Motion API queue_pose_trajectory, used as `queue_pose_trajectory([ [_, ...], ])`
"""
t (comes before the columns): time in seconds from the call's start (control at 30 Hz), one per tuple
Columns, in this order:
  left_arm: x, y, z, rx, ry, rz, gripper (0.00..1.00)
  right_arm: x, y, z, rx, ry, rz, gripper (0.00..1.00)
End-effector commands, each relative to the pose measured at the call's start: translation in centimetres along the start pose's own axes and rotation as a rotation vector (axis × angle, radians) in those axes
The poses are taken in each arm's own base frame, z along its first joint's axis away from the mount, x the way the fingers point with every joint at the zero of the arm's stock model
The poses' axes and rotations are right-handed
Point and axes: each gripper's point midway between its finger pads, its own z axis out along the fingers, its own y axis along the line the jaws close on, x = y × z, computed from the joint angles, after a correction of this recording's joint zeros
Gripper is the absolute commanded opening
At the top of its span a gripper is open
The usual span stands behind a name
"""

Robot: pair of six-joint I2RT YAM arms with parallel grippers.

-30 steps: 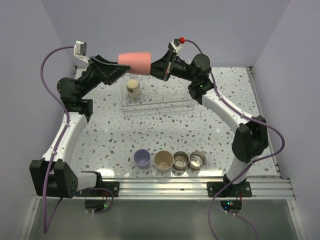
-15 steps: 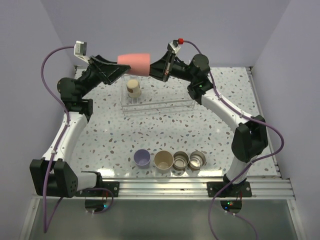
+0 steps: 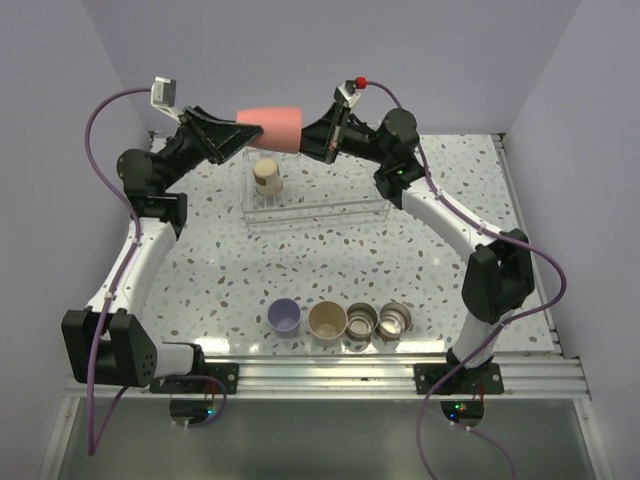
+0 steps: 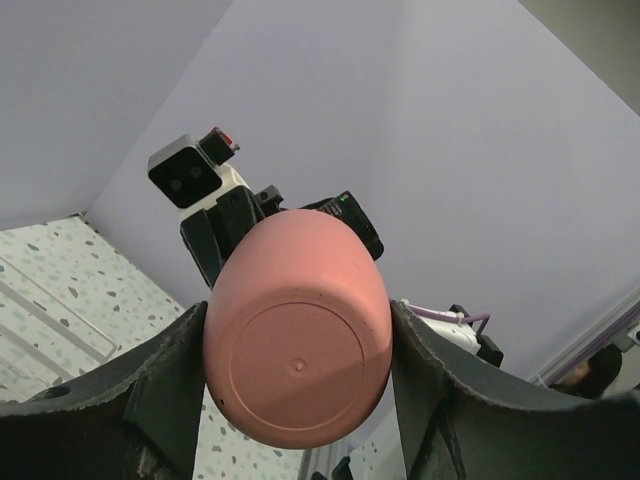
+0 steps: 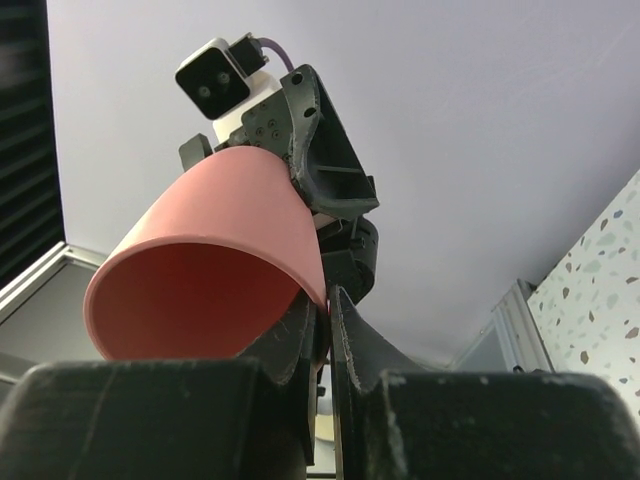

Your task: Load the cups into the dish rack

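- Above the far edge of the tabletop (image 3: 220, 260), towards its left corner, the left gripper (image 4: 297, 320) is raised, with its fingers (image 4: 160, 390) spread to either side of the base of the coral-red cup (image 3: 270, 127). Contact appears to be made on both sides, but whether pressure is applied cannot be told.
- The coral-red cup is carried in the air on its side, base to the left and mouth to the right, over the dish rack (image 3: 330, 212) set by the far edge. It is not yet loaded.
- One tan cup (image 3: 266, 177) is seen standing at the rack's left end.
- At the mouth, the rim wall is pinched between the nearly closed fingers (image 5: 350, 350) of the right gripper (image 5: 322, 300).
- Along the near edge, a lavender cup (image 3: 284, 316), a beige cup (image 3: 327, 321) and two steel cups (image 3: 378, 322) are lined up, well apart from the rack.
- A handover is judged to be in hand. Were one side released before the other was secure, the cup could be dropped onto the rack or the tan cup. With only the thin rim pinched, the cup could swing downward. If both arms were drawn apart while clamped, it could be twisted loose.
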Motion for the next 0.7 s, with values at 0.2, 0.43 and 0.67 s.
queue_pose_trajectory([
  [0.2, -1.0, -0.5, 0.9, 0.012, 0.006, 0.067, 0.19, 0.7, -0.5, -0.2, 0.026, 0.025, -0.029, 0.76],
  [0.43, -2.5, 2.7, 2.4, -0.08, 0.033, 0.129, 0.09, -0.7, -3.6, -5.5, 0.298, -0.03, -0.102, 0.98],
  [0.67, -3.9, 11.4, 4.8, -0.285, 0.066, 0.159, 0.0, 0.1, -6.0, -13.8, 0.593, -0.132, -0.156, 0.98],
])
